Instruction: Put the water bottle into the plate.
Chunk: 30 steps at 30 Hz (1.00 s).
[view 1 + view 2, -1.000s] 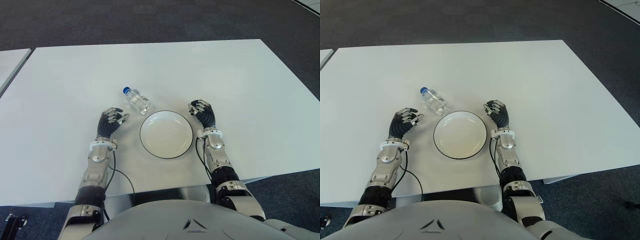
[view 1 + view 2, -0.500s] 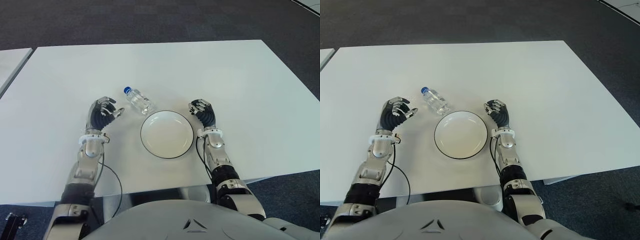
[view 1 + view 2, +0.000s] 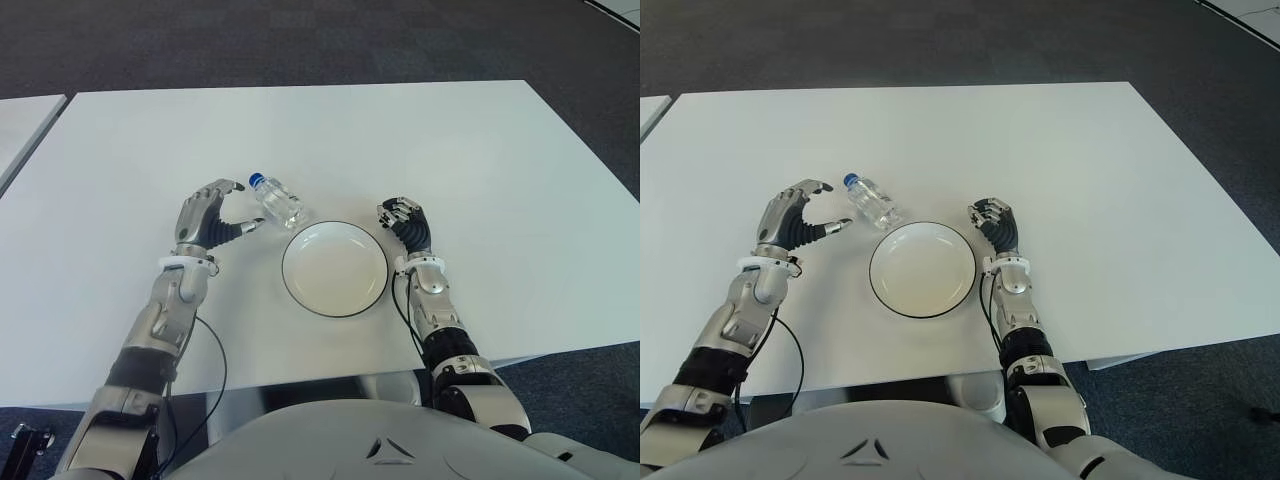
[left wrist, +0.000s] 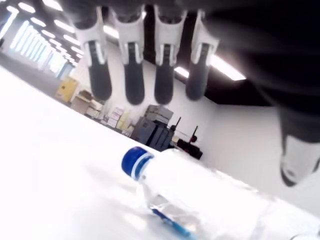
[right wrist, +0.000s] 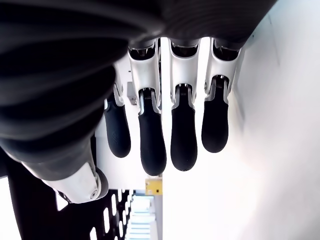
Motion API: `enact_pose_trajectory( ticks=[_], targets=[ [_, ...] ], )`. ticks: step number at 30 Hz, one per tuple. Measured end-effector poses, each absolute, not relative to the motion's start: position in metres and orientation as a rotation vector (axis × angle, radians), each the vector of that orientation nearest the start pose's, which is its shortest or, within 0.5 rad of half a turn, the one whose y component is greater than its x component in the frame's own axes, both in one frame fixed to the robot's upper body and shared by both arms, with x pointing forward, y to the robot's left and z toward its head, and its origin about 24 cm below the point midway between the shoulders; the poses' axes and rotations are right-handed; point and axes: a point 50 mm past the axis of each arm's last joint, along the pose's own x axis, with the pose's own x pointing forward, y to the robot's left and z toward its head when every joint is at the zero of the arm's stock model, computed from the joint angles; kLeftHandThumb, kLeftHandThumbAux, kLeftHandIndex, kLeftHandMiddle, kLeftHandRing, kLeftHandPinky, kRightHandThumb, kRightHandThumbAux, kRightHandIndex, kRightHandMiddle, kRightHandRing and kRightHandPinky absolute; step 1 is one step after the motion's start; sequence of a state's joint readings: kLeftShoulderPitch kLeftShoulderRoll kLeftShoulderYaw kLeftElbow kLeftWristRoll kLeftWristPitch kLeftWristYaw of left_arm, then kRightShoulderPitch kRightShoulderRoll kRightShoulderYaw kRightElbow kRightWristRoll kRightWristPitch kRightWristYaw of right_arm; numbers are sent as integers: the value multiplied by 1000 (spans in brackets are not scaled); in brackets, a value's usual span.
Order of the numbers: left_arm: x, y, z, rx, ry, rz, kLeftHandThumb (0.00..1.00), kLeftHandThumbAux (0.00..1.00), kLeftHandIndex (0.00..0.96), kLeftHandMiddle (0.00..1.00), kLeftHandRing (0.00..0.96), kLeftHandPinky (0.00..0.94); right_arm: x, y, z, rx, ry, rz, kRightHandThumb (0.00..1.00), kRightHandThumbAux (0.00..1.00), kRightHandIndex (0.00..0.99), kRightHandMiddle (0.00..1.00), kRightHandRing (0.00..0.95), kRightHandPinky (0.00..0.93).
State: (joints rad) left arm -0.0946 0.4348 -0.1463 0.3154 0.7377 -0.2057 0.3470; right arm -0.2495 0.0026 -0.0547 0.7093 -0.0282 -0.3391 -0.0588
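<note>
Nearest the robot, both forearms reach out over the white bench (image 3: 520,180). The left hand (image 3: 208,216) is raised just left of the clear plastic water bottle with the blue cap (image 3: 276,201), fingers (image 4: 132,75) arched over and thumb stretched toward the bottle's body, a wide cupping shape with nothing inside it. The left wrist view confirms it: four fingertips hang above the blue cap (image 4: 134,161) and the bottle lies below them, apart from the hand.

Across the bench, the right hand (image 3: 404,222) shows just right of the round white plate with the dark rim (image 3: 334,268), near the plate's far right edge. Its fingers are bent inward and hold nothing; whether it touches the bench cannot be told.

The plate sits between the two hands and nothing lies in it.

Just beyond the plate's far left rim, the water bottle lies on its side on the bench, cap pointing away and to the left, its base very close to the plate's rim.
</note>
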Motion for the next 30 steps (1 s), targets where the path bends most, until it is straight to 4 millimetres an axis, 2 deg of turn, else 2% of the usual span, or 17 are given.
enact_pose_trajectory(
  ticks=[5,14,23,30],
  targets=[
    [284,203,28,1296,-213,-33,652,385,4,5,5,6,281,-144,-23,-22,131,-32,702,730,429,555,542,526],
    [317,191,36,1479,-281,-79,611,285,0,0,0,0,283,-140,-22,-13,126,-28,701,731,429,557,543,525],
    [331,182,40,1597,-338,-194,593,250,0,0,0,0,284,-139,-22,-11,120,-25,700,731,428,548,537,521],
    [339,183,41,1747,-373,-296,586,242,0,0,0,0,284,-139,-22,-11,117,-24,701,731,429,554,542,530]
  ],
)
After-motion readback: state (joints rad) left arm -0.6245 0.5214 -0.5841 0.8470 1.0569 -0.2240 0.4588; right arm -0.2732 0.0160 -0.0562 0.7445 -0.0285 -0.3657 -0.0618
